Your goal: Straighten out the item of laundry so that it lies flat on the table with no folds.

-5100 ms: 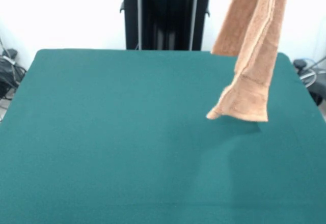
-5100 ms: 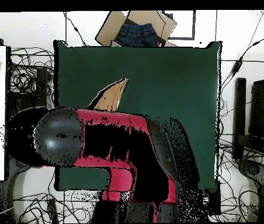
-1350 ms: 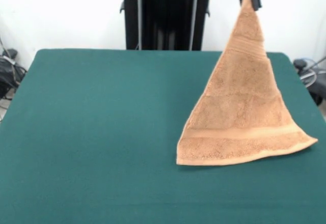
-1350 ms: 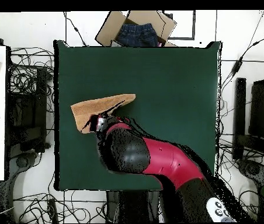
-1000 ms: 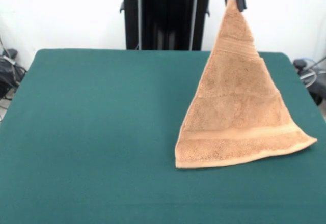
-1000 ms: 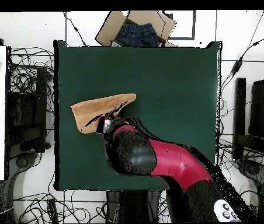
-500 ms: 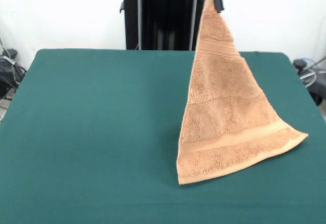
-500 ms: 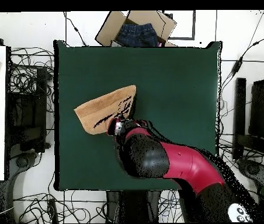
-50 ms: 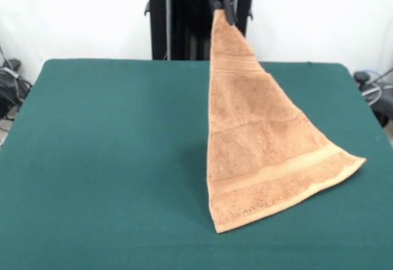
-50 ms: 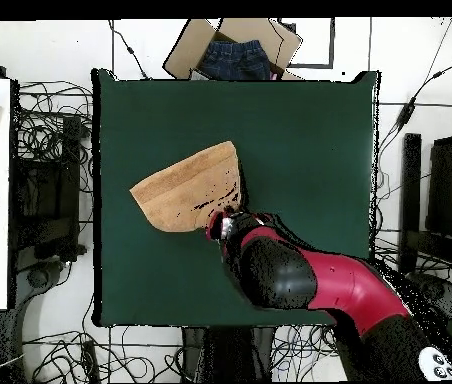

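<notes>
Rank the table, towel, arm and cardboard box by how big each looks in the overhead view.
1. table
2. arm, though it is raised nearer the camera, so it looks larger than it would at table height
3. towel
4. cardboard box, partly cut off by the top edge

The arm (image 10: 320,285) has rounded, bulging shells, glossy red along the link and black around the fat joint nearest the wrist. Near the base a round white marking with dark spots shows on the black shell. The hand (image 9: 221,0) has 2 thin black fingers (image 9: 230,9), with a small red part above them, possibly the wrist housing.
</notes>
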Controlling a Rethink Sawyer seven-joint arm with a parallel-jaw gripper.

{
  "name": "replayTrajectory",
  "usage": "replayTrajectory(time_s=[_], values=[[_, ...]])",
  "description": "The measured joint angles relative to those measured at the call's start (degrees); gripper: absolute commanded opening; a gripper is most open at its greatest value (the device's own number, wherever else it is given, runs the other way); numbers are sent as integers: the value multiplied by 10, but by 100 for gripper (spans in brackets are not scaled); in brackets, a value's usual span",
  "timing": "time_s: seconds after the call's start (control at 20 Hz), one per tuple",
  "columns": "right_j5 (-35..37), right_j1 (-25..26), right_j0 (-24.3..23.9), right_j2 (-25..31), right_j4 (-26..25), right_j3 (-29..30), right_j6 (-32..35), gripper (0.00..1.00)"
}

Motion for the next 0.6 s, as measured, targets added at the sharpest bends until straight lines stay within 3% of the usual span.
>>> replayTrajectory(time_s=[0.6], values=[[0,81,-22,0,-88,-24,0,0]])
